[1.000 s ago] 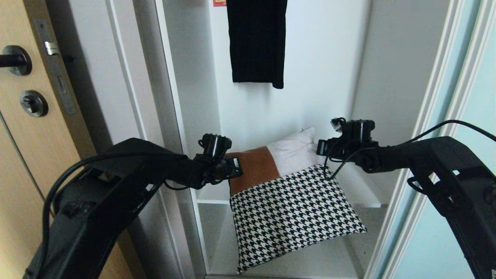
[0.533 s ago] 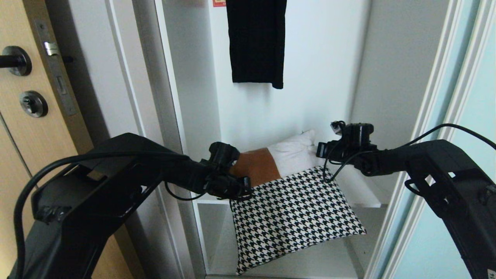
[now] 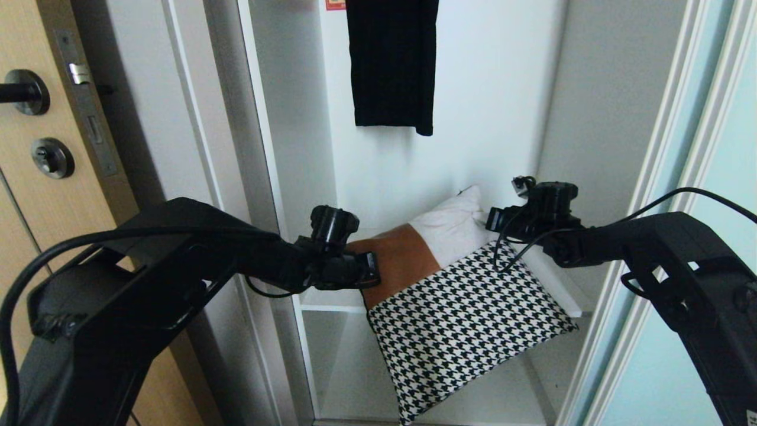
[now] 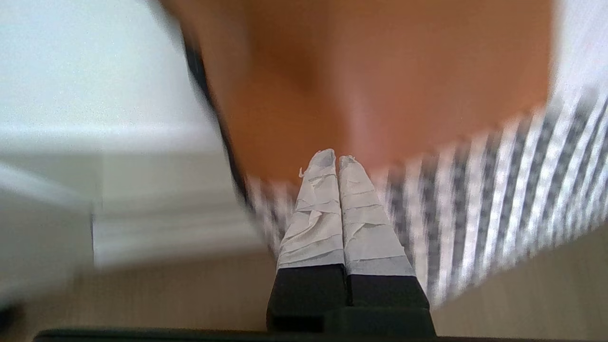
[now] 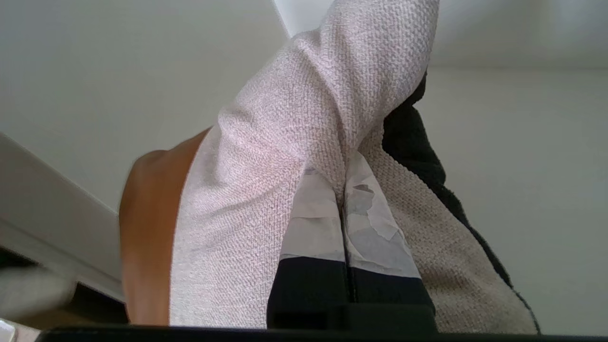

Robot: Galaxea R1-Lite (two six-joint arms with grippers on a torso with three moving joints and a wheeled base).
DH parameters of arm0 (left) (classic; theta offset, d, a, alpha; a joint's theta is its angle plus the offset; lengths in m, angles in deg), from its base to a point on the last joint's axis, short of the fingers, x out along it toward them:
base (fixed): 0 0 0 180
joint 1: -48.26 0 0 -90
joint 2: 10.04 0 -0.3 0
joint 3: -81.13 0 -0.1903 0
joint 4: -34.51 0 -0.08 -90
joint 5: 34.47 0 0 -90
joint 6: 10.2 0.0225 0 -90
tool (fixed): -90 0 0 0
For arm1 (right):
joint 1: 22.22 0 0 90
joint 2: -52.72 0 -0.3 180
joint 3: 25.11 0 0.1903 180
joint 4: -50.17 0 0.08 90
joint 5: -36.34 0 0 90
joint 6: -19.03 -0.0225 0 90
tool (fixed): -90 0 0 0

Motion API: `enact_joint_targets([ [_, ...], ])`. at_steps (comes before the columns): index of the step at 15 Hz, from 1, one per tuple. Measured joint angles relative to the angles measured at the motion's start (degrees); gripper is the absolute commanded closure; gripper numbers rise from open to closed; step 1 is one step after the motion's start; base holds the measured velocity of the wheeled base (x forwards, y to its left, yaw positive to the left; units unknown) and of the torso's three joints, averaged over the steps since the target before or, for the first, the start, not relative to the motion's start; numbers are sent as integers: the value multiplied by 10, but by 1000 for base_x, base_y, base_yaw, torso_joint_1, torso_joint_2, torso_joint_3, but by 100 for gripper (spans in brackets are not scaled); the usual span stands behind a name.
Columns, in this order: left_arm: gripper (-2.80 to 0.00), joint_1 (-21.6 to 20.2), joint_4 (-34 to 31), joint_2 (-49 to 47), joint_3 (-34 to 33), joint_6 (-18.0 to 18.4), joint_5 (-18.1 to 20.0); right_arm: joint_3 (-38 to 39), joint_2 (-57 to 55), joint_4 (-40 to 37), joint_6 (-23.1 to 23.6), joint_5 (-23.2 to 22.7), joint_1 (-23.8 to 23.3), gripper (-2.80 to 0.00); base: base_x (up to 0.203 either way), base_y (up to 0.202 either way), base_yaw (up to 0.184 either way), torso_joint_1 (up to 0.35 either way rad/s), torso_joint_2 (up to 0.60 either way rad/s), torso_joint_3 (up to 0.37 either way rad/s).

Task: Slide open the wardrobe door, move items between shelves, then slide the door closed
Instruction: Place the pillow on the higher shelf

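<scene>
To your left stands a tan wooden door (image 3: 35, 195), its dark lever handle (image 3: 20, 93) above a round dark lock fitting (image 3: 53, 158), with a silver latch plate (image 3: 89, 103) along its edge. High ahead of you, a long black garment (image 3: 391, 62) hangs beneath a small red label (image 3: 335, 5).

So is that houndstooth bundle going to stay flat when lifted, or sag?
Probably sag: the houndstooth bundle droops below the shelf between the left gripper and right gripper. Likely light, since one edge pinch carries it. The woven fabric looks grippy, not slippery.
</scene>
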Motion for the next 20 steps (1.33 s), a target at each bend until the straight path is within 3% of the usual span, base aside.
enact_joint_targets([
  [2, 0, -2, 98, -14, -17, 5, -54, 0, 0, 0, -1, 0, -4, 0, 0, 0, 0, 0, 0, 0],
  [6, 0, -4, 201, -43, -42, 47, -76, 0, 0, 1, -2, 0, -7, 0, 0, 0, 0, 0, 0, 0],
  [12, 0, -5, 216, -61, -47, 58, -78, 0, -4, 3, -2, 1, -7, 0, 140, 0, 0, 4, 3, 2],
  [20, 0, -3, 262, -14, -96, 58, -77, -5, 2, 3, 2, -5, -4, 0, 0, 0, 0, 0, 0, 0],
])
